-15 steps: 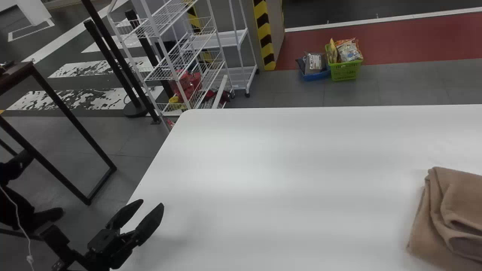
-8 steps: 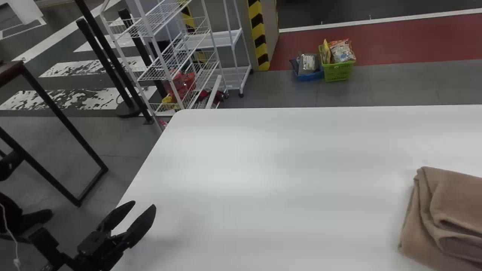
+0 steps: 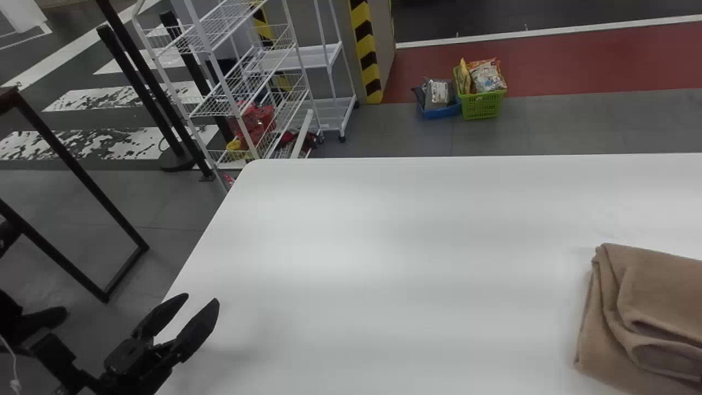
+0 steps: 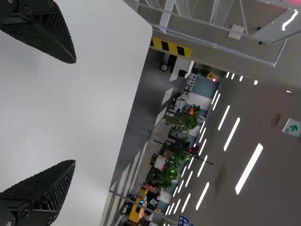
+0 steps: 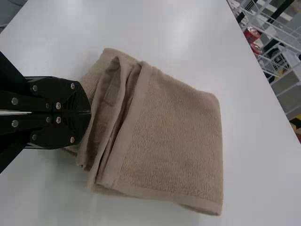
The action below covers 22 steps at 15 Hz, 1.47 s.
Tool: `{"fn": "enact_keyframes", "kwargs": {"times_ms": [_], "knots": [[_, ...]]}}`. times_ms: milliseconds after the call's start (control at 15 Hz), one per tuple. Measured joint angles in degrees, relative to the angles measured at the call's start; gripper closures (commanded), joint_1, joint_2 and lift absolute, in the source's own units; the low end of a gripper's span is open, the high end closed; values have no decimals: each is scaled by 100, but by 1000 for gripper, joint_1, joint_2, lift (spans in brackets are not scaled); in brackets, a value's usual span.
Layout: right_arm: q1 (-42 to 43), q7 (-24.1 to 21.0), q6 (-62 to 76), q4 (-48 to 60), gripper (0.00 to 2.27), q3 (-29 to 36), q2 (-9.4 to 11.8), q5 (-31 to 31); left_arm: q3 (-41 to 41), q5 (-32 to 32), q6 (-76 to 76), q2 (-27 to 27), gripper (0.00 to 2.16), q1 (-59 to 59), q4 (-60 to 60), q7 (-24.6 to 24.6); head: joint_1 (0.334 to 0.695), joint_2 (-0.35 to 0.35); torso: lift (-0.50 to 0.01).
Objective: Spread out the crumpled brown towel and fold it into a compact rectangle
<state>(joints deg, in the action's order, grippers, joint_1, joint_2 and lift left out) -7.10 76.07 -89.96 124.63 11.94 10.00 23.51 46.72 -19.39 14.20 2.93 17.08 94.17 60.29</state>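
Note:
The left gripper (image 3: 201,300) stands open over the table's left edge in the head view, well away from the towel. Its two fingers also show apart in the left wrist view, with no cloth between them at the left gripper (image 4: 75,112). At the head view's right edge lies the brown towel (image 3: 658,285), in a layered, partly folded bundle. In the right wrist view the towel (image 5: 174,141) has a broad flat panel and loose, uneven folds on one side. Against those folds is the right gripper (image 5: 90,113), shut; whether it pinches any cloth is unclear.
The white table (image 3: 384,247) spreads between the left gripper and the towel. Beyond it stand a white wire rack (image 3: 236,82) and, on the floor, a green basket (image 3: 482,104) beside a blue one (image 3: 441,111). A dark table frame (image 3: 77,170) is at the left.
The whole head view has shifted, with table, rack and left gripper sliding left in it and more of the towel coming in from the right. The towel's folds look the same.

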Motion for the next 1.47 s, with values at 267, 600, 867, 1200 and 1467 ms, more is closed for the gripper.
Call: {"fn": "enact_keyframes", "kwargs": {"times_ms": [267, 600, 867, 1200, 1467], "knots": [[240, -94, 0, -367, 2000, -528, -119, 269, 7, -3, 0, -3, 46, -2, -1, 0, 695, 350, -127], [355, -82, 0, -760, 2000, -542, -47, 578, 25, -4, 0, 8, 46, -3, -38, -3, 695, 350, -127], [310, -76, 0, -766, 2000, -216, 93, 623, -12, -4, 0, 14, 46, -3, -46, -19, 695, 304, -127], [359, -33, 0, -761, 1966, 231, 201, 635, -23, -4, -7, 15, 46, -3, -61, -21, 695, 241, -127], [82, 180, 0, 221, 167, 415, 186, 459, -23, 0, -2, 7, 46, -3, -69, -10, 695, 255, -127]]}}
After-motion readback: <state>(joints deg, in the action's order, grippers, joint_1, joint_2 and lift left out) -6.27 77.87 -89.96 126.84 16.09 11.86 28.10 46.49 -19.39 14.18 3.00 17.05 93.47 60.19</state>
